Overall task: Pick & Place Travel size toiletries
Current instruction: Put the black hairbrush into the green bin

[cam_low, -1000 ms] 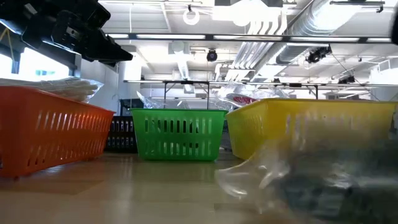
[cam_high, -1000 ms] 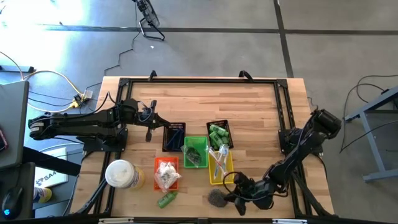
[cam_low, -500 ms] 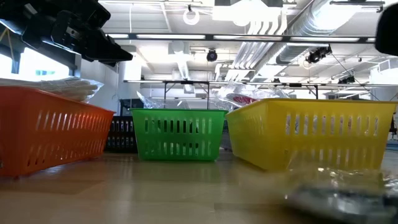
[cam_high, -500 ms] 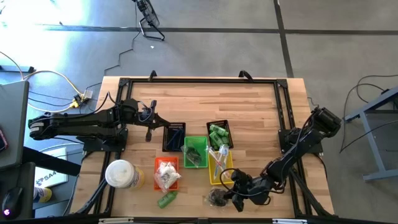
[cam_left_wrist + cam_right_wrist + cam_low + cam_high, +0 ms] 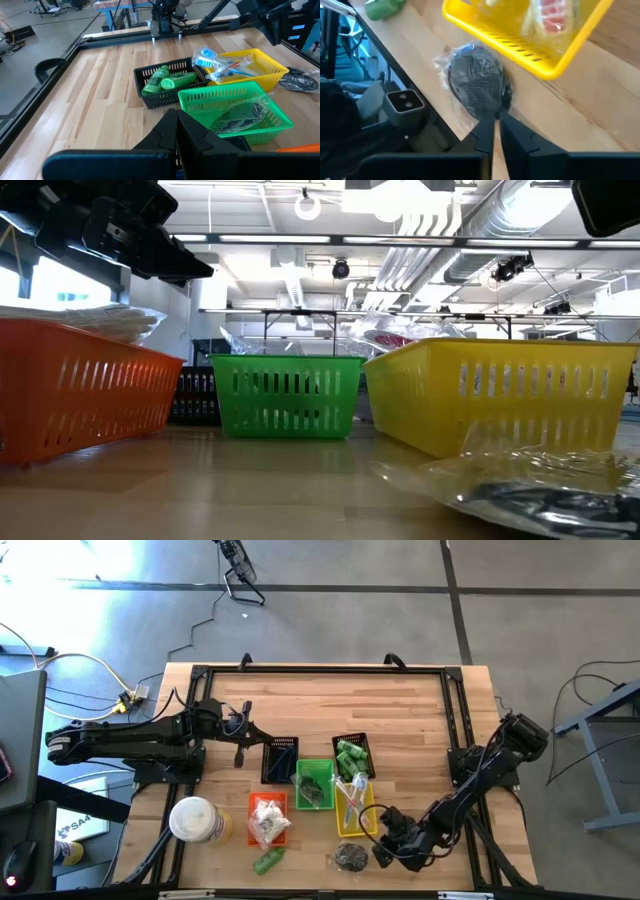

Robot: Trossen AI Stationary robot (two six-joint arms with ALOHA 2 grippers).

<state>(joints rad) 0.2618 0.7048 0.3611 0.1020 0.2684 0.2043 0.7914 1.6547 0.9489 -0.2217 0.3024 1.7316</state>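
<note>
A dark piece in a clear wrapper [image 5: 350,856] lies flat on the table near its near edge, in front of the yellow basket [image 5: 368,822]. It also shows in the right wrist view [image 5: 479,85] and the low view [image 5: 540,485]. My right gripper [image 5: 377,850] is opening just right of it, and its tips [image 5: 496,119] stand at the wrapper's edge. A small green bottle [image 5: 268,861] lies on the table in front of the orange basket [image 5: 252,802]. My left gripper [image 5: 240,755] is shut and empty, waiting left of the black baskets [image 5: 176,112]. My right gripper's fingertips [image 5: 489,124] stand at the edge of the wrapped dark piece [image 5: 492,107] that faces the arm, slanting in from the table's right. I cannot tell whether they touch the wrapper. The piece lies flat on the table.
The green basket [image 5: 300,768] holds a dark wrapped piece, the yellow one holds wrapped sticks, the orange one holds white wrapped pieces. One black basket [image 5: 353,757] holds green bottles, another [image 5: 280,760] stands beside it. A round white-and-yellow container [image 5: 195,820] stands at the near left. The low camera [image 5: 405,102] sits at the near edge.
The wrapped dark piece, held up off the table a second ago, has come down and now lies flat in about the same spot. My right gripper has drawn back a little toward the table's right edge and come down.
</note>
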